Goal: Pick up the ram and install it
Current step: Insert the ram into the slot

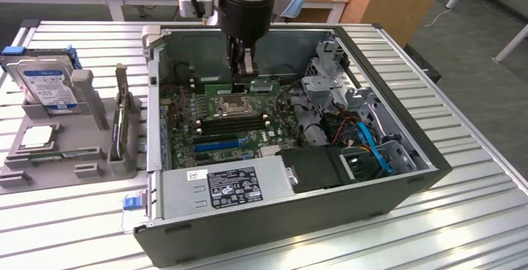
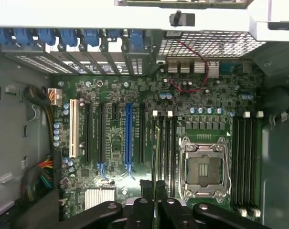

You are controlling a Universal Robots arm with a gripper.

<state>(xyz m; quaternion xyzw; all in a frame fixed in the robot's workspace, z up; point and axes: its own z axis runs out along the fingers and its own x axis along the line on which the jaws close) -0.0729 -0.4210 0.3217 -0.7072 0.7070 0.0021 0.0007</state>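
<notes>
One ram, a thin green stick seen edge-on in the wrist view, is pinched between the black fingers of the gripper, which are pressed together on either face of it. It hangs inside the open computer case, over the motherboard. In the wrist view its edge runs parallel to a bank of memory slots and lines up with the outermost of them. That bank lies between the open CPU socket and the long expansion slots, one of which is blue. Whether the stick touches a slot or hangs above it cannot be told. A further bank of memory slots sits on the far side of the socket. In the exterior view the arm comes straight down into the case toward its rear wall, and a grey power supply with a black label fills the near corner. Outside the case, on the exterior view's left, a grey holder stands on the ribbed metal bench. It carries a silver, blue-labelled hard drive upright, a square silver CPU chip lying flat, and a second green stick lying flat near its front edge.
</notes>
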